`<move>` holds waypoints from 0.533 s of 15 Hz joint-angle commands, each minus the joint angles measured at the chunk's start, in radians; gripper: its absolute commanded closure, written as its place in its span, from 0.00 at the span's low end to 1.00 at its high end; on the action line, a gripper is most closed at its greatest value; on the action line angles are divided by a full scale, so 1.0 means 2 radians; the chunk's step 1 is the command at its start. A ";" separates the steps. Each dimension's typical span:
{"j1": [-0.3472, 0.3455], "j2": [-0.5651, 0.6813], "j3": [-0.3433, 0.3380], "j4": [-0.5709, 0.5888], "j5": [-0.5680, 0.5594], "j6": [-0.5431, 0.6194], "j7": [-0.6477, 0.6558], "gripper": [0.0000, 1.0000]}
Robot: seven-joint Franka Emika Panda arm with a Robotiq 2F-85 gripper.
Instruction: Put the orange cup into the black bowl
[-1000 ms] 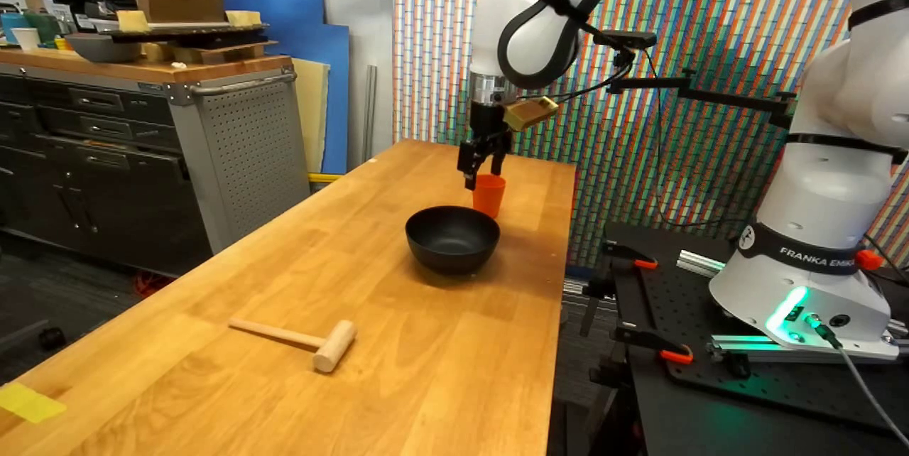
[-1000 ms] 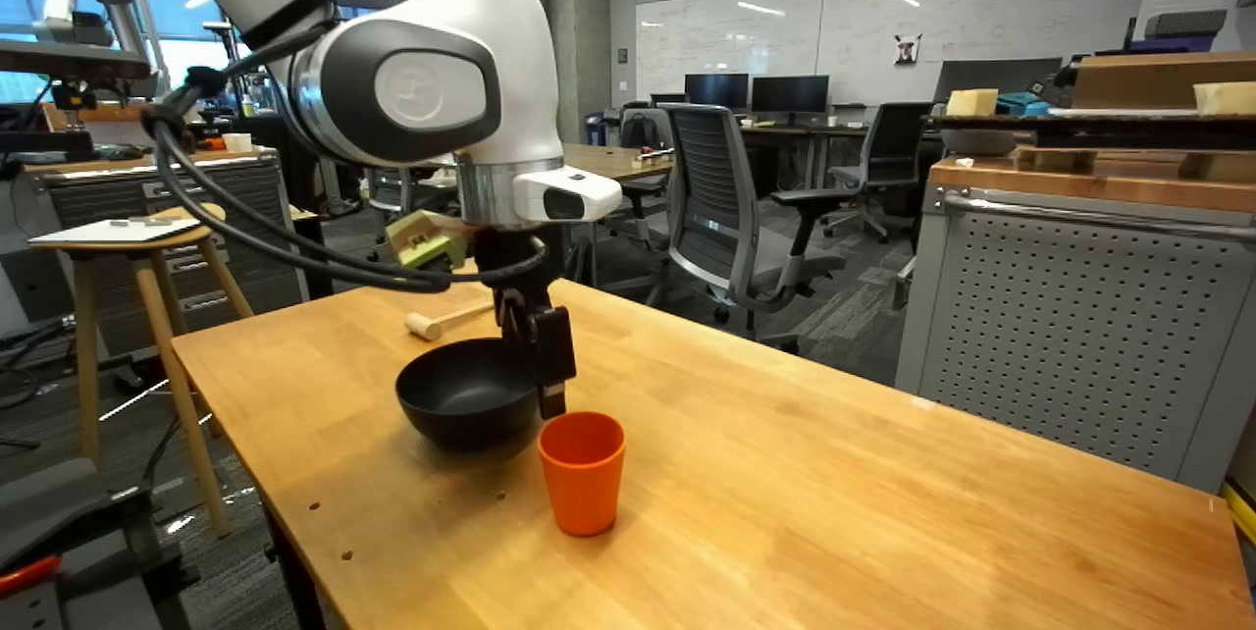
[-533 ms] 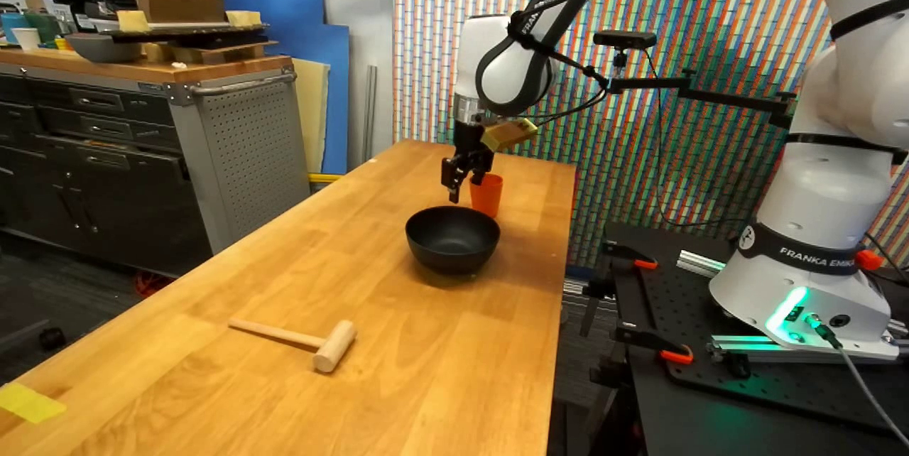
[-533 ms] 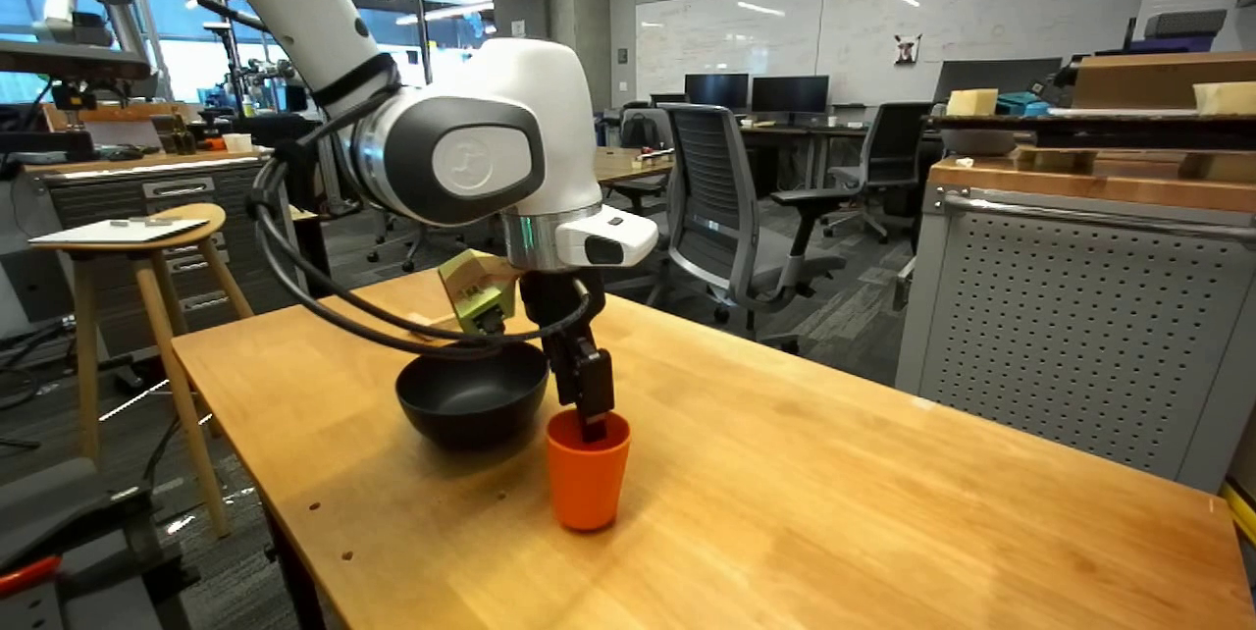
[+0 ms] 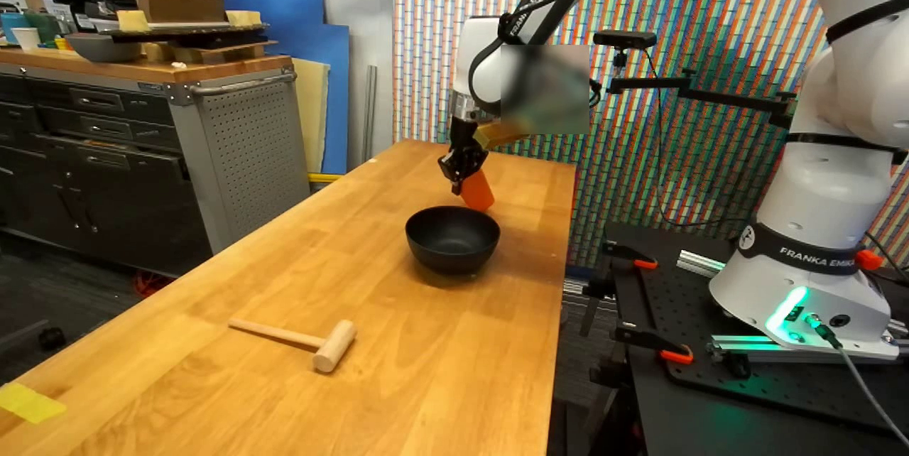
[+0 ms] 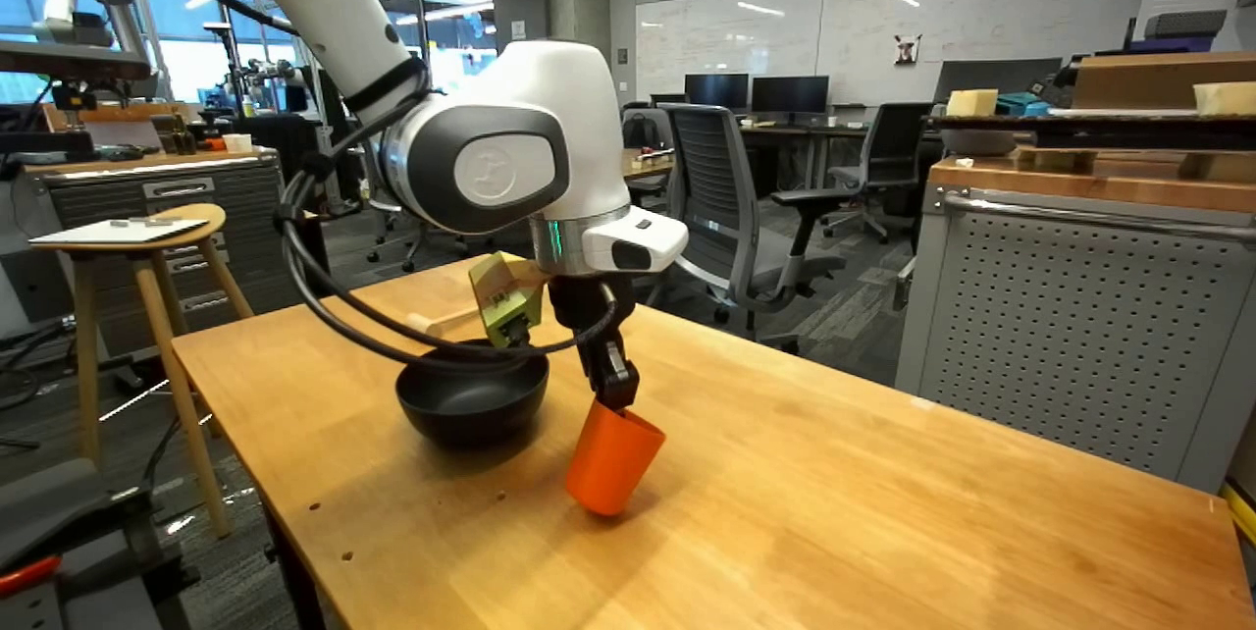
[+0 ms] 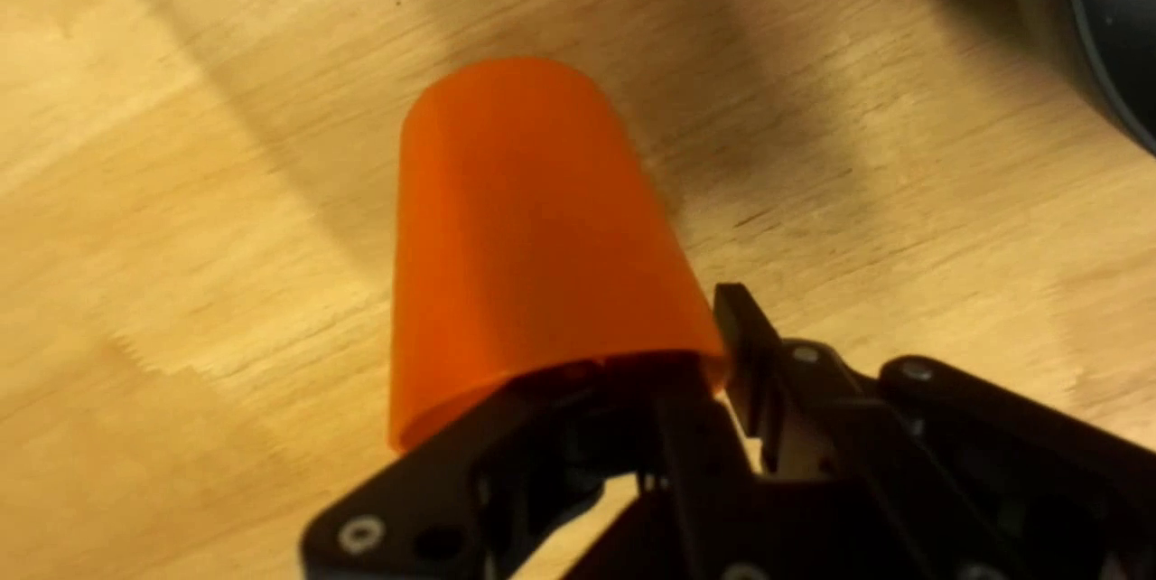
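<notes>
The orange cup (image 5: 478, 191) leans strongly in my gripper (image 6: 615, 404), its mouth tipped over and its base low by the table. Whether the base's lower edge still touches the wood I cannot tell. The wrist view shows the cup (image 7: 533, 219) pinched by its rim: one finger reaches inside and is mostly hidden, while the other fingertip (image 7: 745, 318) presses the outer wall. So my gripper (image 7: 712, 365) is shut on the wall. Close beside the cup stands the black bowl (image 5: 453, 243), upright; only its rim and side (image 7: 1079, 29) enter the wrist view's corner.
On the wooden table (image 5: 440, 378) lies a wooden mallet (image 5: 334, 347), beyond the bowl from the cup. A loop of arm cable (image 6: 392, 352) hangs across the bowl in an exterior view. Yellow tape (image 5: 30, 403) marks a table corner.
My gripper has come down to the cup and its fingers have closed on the rim. The cup, upright before, now tilts. The bowl and mallet have stayed put.
</notes>
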 commanded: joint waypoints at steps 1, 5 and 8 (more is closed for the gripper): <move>-0.008 -0.001 -0.007 0.006 0.028 0.005 -0.014 0.91; -0.022 -0.023 -0.002 -0.005 0.062 -0.005 -0.019 0.90; -0.020 -0.063 0.003 -0.024 0.087 -0.001 -0.024 0.89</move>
